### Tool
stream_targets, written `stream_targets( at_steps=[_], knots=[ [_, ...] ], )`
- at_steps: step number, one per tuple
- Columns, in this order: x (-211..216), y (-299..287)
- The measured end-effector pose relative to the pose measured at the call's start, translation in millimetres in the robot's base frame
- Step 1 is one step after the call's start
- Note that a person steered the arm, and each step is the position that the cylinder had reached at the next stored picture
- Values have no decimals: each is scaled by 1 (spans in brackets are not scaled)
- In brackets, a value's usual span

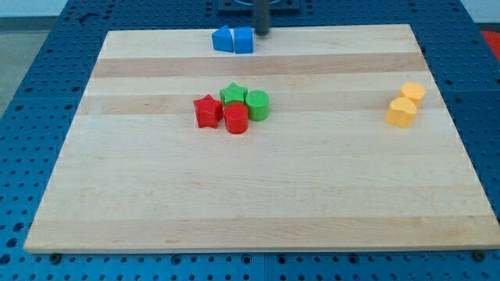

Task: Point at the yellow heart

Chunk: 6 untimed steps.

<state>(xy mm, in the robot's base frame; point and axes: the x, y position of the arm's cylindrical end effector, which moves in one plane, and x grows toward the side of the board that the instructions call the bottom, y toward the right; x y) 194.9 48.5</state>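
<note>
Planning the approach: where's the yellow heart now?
The yellow heart sits near the board's right edge, touching the yellow block above it, far from my tip.

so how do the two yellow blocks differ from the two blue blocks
The yellow blocks sit near the view's right edge of the board; the blue blocks sit at the view's top edge.
The yellow pair lines up diagonally, the blue pair side by side.
My tip is right beside the blue pair but far from the yellow pair.
In both pairs the blocks touch each other.
</note>
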Motion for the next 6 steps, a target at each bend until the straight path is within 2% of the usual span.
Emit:
stream_targets(
  at_steps=[1,2,3,4,5,6],
  knots=[
    [3,102],
    [40,190],
    [108,235],
    [176,239],
    [220,228],
    [228,192]
  ],
)
